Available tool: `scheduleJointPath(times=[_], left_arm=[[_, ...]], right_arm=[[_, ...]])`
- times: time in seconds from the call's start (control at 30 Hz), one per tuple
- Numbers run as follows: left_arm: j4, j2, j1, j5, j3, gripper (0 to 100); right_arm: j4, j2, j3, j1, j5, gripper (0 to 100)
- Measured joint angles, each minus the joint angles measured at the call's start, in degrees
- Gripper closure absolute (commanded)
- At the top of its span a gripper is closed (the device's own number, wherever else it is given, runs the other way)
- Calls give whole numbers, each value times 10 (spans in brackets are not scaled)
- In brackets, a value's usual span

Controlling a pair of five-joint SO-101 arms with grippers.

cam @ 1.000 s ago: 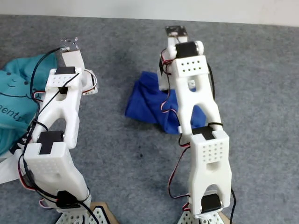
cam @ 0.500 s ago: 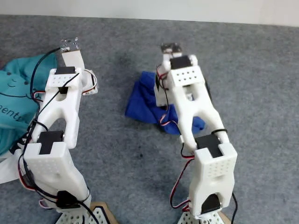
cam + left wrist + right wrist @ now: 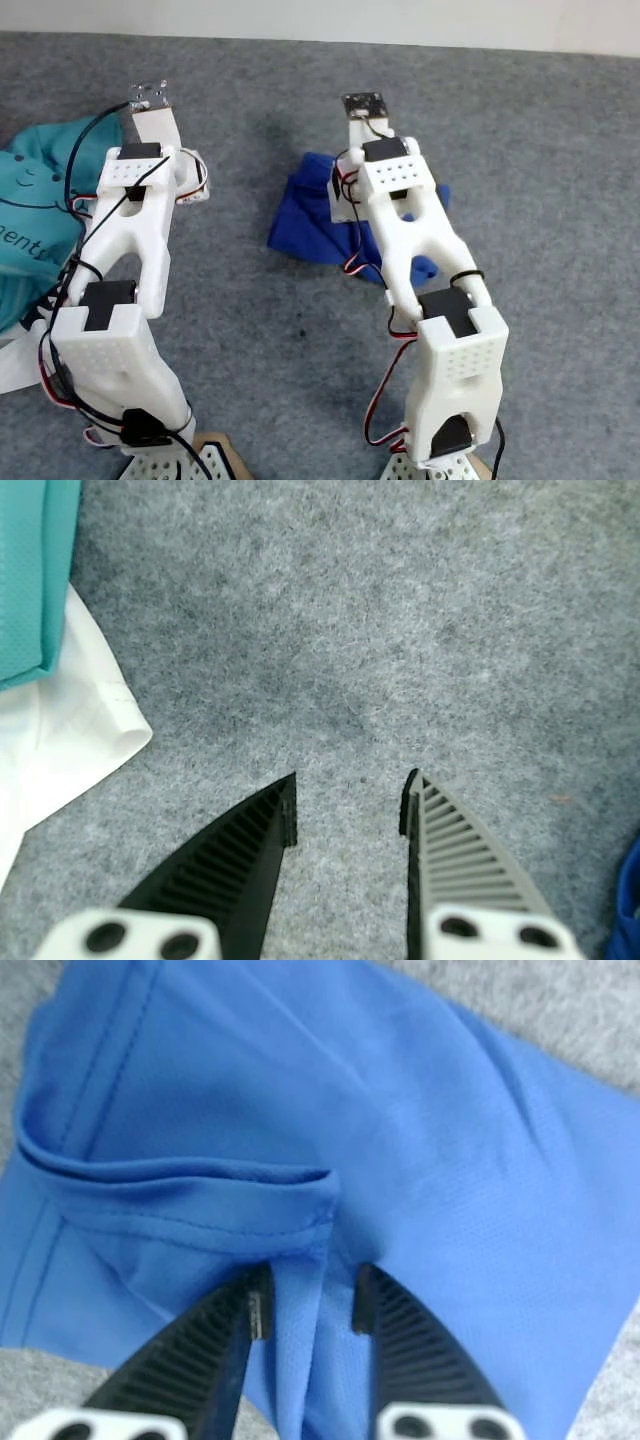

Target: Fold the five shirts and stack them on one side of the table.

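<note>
Both partly open: left hand (image 3: 348,795) hangs empty over the grey table (image 3: 400,600), teal shirt (image 3: 25,570) and white shirt (image 3: 60,730) beside it; right hand (image 3: 308,1295) straddles a fold of the blue shirt (image 3: 420,1130) at mid-table

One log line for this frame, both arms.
left gripper: open, above grey mat | right gripper: open, straddling blue shirt fold

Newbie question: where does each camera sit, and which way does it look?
High view: fixed above and behind the arms, looking down on the grey table; left arm and right arm show.
Left wrist view: on the left arm's wrist, looking past the open left gripper at the table, white shirt alongside.
Right wrist view: on the right wrist, looking past the right gripper at the blue shirt.
Shared: high and right wrist views both show the blue shirt.
</note>
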Motion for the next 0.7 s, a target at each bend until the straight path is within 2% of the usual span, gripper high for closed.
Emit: scheduleJointPath(times=[0.1, 0.3, 0.7], left_arm=[[0, 0, 0, 0, 0, 814], [0, 0, 0, 0, 0, 814], [-7, 0, 0, -1, 4, 814]], right_arm=[[-4, 0, 0, 0, 0, 995], [-4, 0, 0, -13, 0, 992], [68, -76, 6, -138, -40, 985]])
